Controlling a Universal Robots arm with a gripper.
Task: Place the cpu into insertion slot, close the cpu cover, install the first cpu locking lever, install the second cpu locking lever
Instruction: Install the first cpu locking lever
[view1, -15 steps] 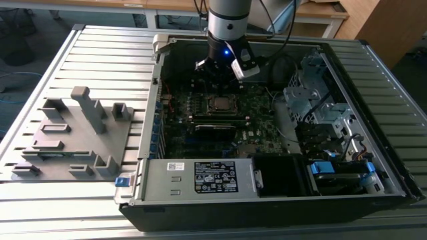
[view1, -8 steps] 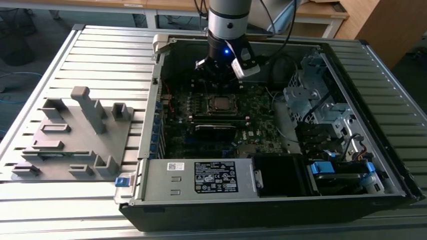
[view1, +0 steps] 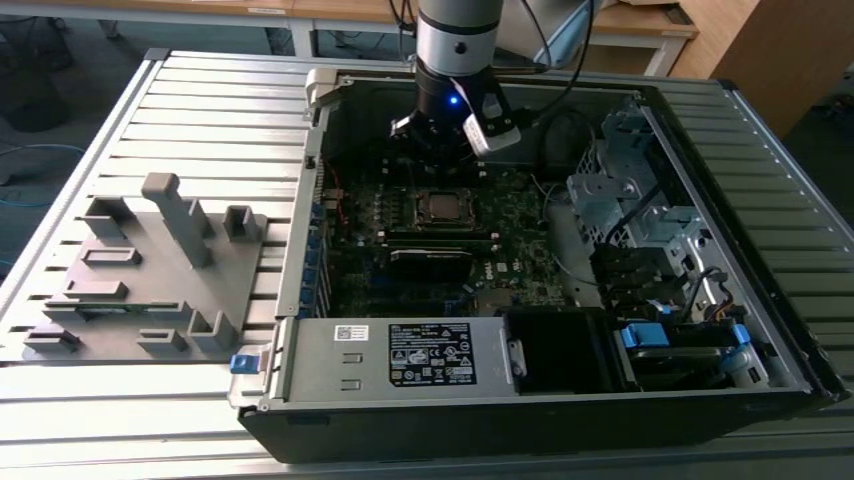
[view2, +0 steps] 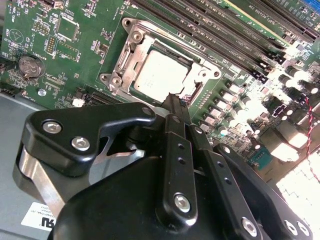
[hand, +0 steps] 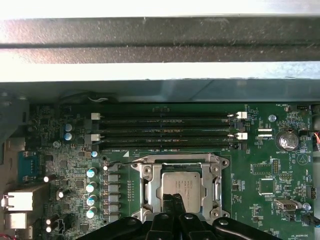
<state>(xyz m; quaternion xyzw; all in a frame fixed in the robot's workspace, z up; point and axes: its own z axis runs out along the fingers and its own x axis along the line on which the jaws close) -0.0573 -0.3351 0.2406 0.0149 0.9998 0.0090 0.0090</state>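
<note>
cpu: one (hand: 182, 186), lying flat in the insertion slot (view2: 131, 31), mid-board towards the far side of the case (view1: 747, 330).
cpu cover: one (hand: 216, 181), folded down around the chip.
gripper: one (view2: 174, 101); i see its fingers pressed together with nothing between them, tips at one edge of the chip.
coin battery: one (hand: 287, 140), in both wrist views.
exterior view gives me: one grey fixture plate (view1: 147, 270), on the exterior view's left of the case.
hard to make out: the locking levers; i cannot tell whether they are latched, or whether the tips touch the chip.
</note>
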